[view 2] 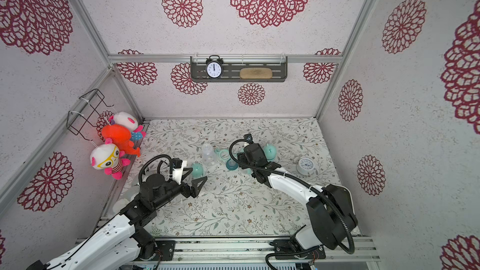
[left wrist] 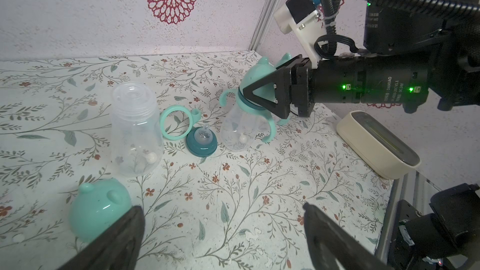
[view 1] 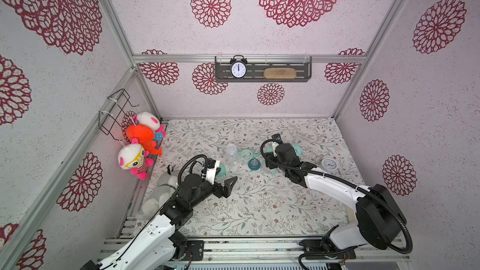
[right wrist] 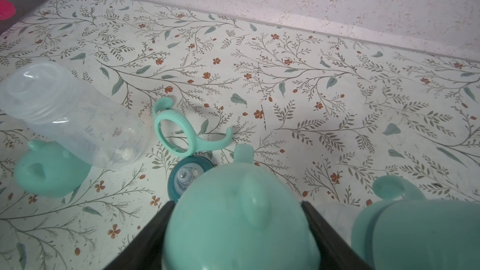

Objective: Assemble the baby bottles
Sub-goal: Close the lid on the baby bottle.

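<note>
A: While the right gripper point(right wrist: 237, 203) squeezes the capped bottle point(left wrist: 237, 128) near the middle of the table point(view 1: 259, 209), which way does it point?
B: Cap up — standing tall, leaning a little. The left gripper point(left wrist: 223, 209) is wide open beside a loose cap point(left wrist: 100, 211).

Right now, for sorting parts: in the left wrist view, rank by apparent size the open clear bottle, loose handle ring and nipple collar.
1. clear bottle
2. handle ring
3. nipple collar
All lie at similar range.
</note>
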### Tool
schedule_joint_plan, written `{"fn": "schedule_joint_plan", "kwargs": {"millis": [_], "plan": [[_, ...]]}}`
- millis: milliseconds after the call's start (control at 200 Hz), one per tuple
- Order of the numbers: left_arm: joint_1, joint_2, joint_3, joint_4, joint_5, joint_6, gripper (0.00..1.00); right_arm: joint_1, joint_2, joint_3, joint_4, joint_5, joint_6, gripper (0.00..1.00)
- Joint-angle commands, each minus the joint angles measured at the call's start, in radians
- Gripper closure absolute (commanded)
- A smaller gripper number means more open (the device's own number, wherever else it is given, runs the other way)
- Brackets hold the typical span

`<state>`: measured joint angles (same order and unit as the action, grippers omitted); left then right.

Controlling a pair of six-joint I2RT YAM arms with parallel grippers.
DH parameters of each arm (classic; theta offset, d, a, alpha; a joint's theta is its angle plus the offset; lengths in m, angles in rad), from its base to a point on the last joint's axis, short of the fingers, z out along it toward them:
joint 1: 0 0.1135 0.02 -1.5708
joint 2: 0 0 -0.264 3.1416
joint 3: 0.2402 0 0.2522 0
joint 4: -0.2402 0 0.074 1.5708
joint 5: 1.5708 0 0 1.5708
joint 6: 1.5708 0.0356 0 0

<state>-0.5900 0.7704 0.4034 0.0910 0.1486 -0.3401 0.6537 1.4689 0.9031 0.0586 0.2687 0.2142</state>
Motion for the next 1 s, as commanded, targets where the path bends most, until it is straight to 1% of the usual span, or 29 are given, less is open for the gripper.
{"fn": "schedule_joint_plan", "kwargs": {"millis": [0,425,731,996], "plan": [[0.010,-0.014,0.011,0.009,0.005,0.016,0.02,0.007,0.060,-0.050,-0.176,-0.002,0.022,0.28],[0.009,-0.006,0.012,0.013,0.009,0.018,0.02,0.007,0.063,0.001,-0.284,0.003,0.018,0.28],[0.010,-0.026,0.006,0.000,0.004,0.013,0.02,-0.006,0.099,0.123,-0.339,0.021,0.001,0.27],[0.010,-0.049,-0.007,-0.007,-0.007,0.016,0.02,-0.009,0.082,0.116,-0.333,0.023,-0.001,0.27]]}}
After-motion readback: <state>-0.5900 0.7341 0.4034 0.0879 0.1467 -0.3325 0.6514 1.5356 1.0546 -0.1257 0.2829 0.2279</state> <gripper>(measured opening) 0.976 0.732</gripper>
